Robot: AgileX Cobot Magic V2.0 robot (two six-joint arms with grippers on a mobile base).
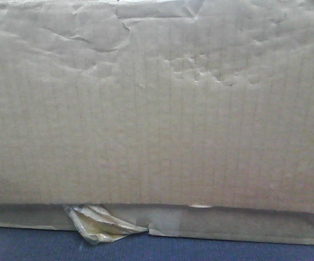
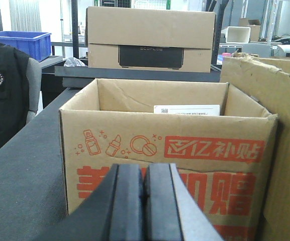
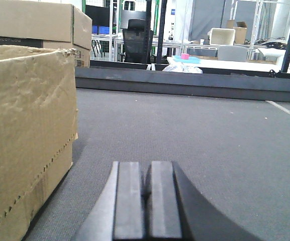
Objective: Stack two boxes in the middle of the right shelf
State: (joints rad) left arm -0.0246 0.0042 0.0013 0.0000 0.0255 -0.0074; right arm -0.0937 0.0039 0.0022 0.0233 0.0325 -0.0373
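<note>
From the front camera we see little beyond the large tan corrugated cardboard box [image 1: 157, 103]. Its wrinkled, dented face fills the picture, runs off the top and both sides, and hides everything behind it. Below its lower edge shows a strip of the flatter tan cardboard box [image 1: 244, 224], with crumpled yellowish tape [image 1: 99, 225] peeling from it. We cannot tell whether the large box rests on the flatter one or only stands in front of it. A band of dark blue surface [image 1: 31, 247] lies under both.

Both arms sit low, their wrist cameras looking level across the grey felt-like tabletop [image 3: 195, 130]. The left gripper [image 2: 143, 201] has its two black pads pressed together with nothing between them. It points at an open cardboard box with red printing [image 2: 165, 150] just ahead. The large box, cut off by the frame, stands just beside that printed box on the right. The right gripper [image 3: 147, 201] is likewise closed and empty. The large box's dented wall is just to its left, apart from the pads.
</note>
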